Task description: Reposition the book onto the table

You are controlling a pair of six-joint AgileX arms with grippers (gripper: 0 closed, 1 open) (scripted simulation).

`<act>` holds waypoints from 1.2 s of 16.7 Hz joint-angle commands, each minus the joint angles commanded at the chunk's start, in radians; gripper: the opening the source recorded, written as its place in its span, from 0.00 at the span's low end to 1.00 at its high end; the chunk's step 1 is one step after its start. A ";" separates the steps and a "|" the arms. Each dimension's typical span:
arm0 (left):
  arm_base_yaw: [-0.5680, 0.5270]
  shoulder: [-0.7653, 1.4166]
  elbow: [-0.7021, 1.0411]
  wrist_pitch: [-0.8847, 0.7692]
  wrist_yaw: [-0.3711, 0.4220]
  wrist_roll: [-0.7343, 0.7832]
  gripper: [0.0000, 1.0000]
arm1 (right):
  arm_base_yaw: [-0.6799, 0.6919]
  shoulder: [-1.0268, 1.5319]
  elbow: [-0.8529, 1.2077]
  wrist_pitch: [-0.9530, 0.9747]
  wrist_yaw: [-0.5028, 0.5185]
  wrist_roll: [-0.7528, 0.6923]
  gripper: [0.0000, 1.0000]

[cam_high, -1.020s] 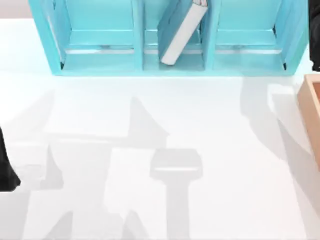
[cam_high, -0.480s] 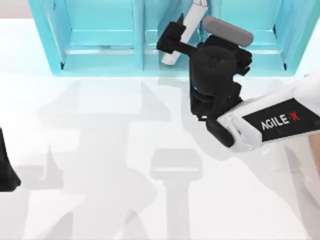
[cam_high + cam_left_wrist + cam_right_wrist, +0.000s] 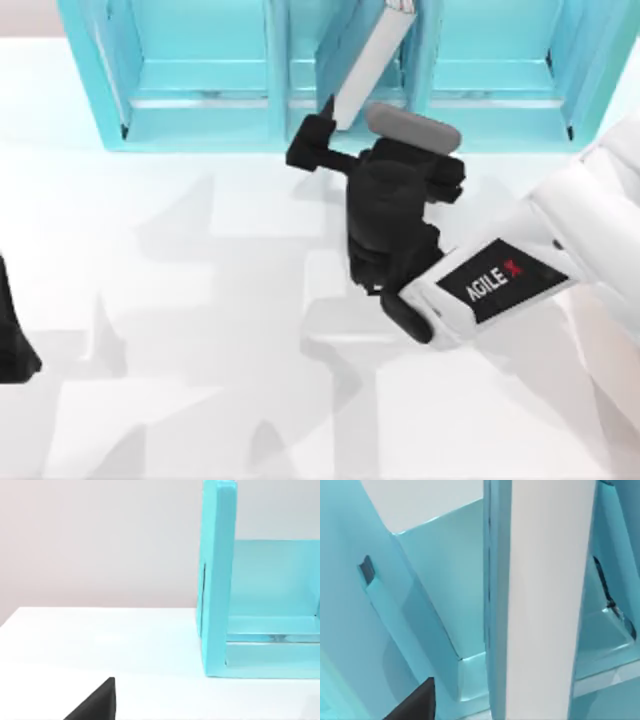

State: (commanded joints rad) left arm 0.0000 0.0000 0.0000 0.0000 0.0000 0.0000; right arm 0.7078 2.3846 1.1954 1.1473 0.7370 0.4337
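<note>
At the far middle shelf (image 3: 200,130), the book (image 3: 365,60) leans. The right end effector (image 3: 318,135) sits by its near end; I cannot tell if it grips. It should hold firmly, then pull slowly toward the worktop (image 3: 180,320).

At your twelve o'clock, the book (image 3: 365,62) leans in the shelf unit's (image 3: 200,110) middle compartment; the right gripper (image 3: 318,140) sits just before it.
</note>
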 joint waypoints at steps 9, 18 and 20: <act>0.000 0.000 0.000 0.000 0.000 0.000 1.00 | -0.033 0.054 0.109 -0.055 -0.033 -0.001 1.00; 0.000 0.000 0.000 0.000 0.000 0.000 1.00 | -0.131 0.213 0.457 -0.237 -0.129 -0.010 1.00; 0.000 0.000 0.000 0.000 0.000 0.000 1.00 | -0.132 0.213 0.457 -0.237 -0.129 -0.010 1.00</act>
State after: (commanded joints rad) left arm 0.0000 0.0000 0.0000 0.0000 0.0000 0.0000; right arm 0.5763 2.5976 1.6527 0.9101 0.6077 0.4240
